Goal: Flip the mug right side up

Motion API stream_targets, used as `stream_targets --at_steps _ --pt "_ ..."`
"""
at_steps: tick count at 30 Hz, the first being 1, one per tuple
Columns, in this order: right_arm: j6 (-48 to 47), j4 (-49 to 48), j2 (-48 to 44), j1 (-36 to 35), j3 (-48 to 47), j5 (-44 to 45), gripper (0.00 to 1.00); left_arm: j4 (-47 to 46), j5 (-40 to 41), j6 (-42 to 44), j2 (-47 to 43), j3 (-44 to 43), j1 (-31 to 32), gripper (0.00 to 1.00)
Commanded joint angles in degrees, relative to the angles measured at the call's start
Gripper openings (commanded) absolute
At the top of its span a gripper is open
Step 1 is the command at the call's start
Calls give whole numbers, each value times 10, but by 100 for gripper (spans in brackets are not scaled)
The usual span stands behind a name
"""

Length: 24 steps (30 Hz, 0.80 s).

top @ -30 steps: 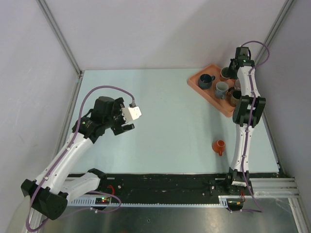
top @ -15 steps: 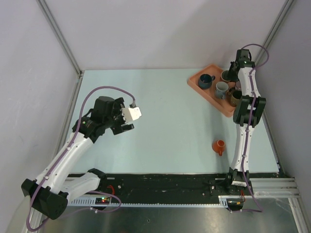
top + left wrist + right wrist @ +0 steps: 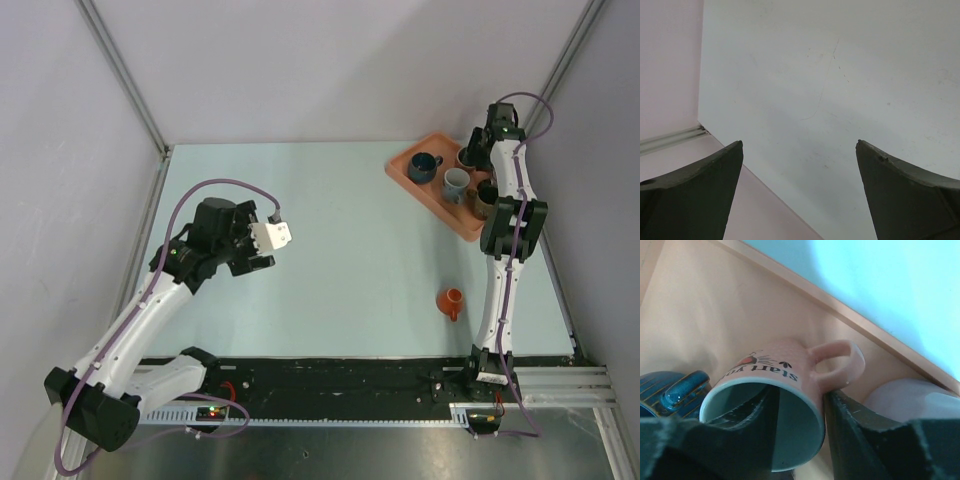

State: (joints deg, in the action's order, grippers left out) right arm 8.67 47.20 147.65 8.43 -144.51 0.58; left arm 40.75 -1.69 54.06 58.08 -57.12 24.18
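My right gripper (image 3: 800,410) is opening at the rim of the pink mug (image 3: 772,390), one finger inside and one outside, over the orange tray (image 3: 715,315) at the table's far right. My left gripper (image 3: 800,195) hangs spread, holding nothing.

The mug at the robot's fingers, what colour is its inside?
Pale teal inside the pink mug; the right wrist view shows it best.

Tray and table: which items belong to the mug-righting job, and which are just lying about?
In the job: pink mug, right gripper with one finger inside its rim, orange tray.

Lying about: dark blue mug, grey mug, small orange mug, idle left gripper.
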Motion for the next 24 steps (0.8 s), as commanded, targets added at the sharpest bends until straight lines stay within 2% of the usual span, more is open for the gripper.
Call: stream_targets --at_steps 1,10,24 --pt "-16 -18 -14 5 -19 3 48 -19 -3 5 -5 -15 -5 98" --pt "-30 -43 -47 1 -19 6 66 -19 0 7 -13 -10 -5 98" --pt "-52 -58 -100 -11 5 -13 73 -19 -3 5 -30 -3 -5 98"
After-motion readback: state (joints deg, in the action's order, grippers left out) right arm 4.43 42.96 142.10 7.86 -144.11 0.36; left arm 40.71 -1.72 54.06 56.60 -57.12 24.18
